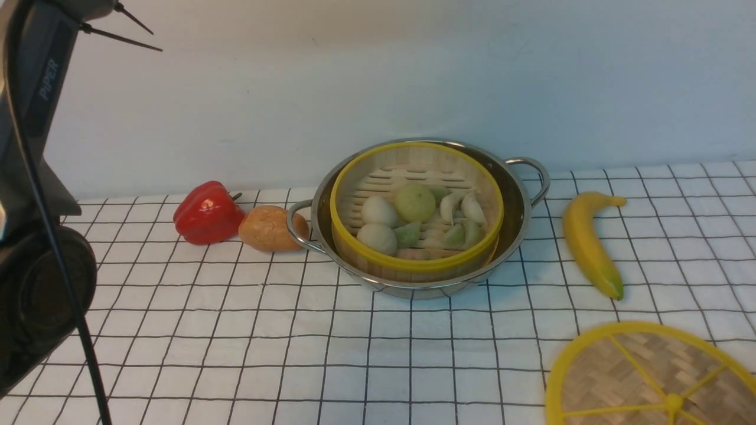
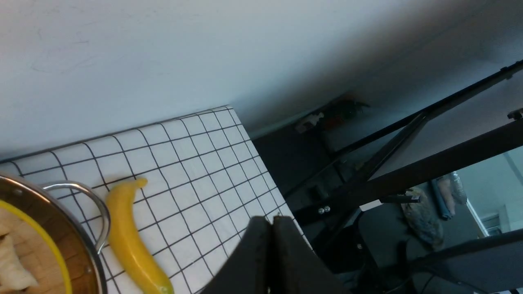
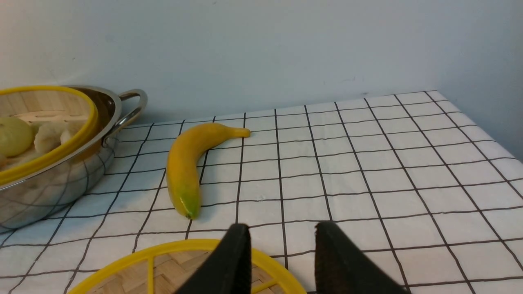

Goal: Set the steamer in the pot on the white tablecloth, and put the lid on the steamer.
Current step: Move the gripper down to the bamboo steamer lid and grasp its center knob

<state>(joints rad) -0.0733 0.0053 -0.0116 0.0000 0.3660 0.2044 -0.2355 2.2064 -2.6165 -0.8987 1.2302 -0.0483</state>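
The steamer [image 1: 413, 171], a bamboo basket with yellow rims holding pale buns and greenish dumplings, sits inside the steel pot [image 1: 515, 206] on the white tablecloth [image 1: 295, 342]. The lid [image 1: 626, 372], a woven disc with yellow rim and spokes, lies flat on the cloth at the front right, partly cut off by the picture's edge. My right gripper [image 3: 282, 230] hovers part open, short of the lid's [image 3: 163, 269] far rim, nothing between its fingers. My left gripper [image 2: 271, 220] is shut and empty, raised above the table. In its view the pot's handle [image 2: 88, 196] is some way off.
A red bell pepper [image 1: 207, 212] and a brown potato [image 1: 269, 228] lie left of the pot, the potato against its handle. A banana [image 1: 587, 242] lies right of the pot. My left arm's dark body [image 1: 35, 236] fills the front view's left edge. A wall stands close behind.
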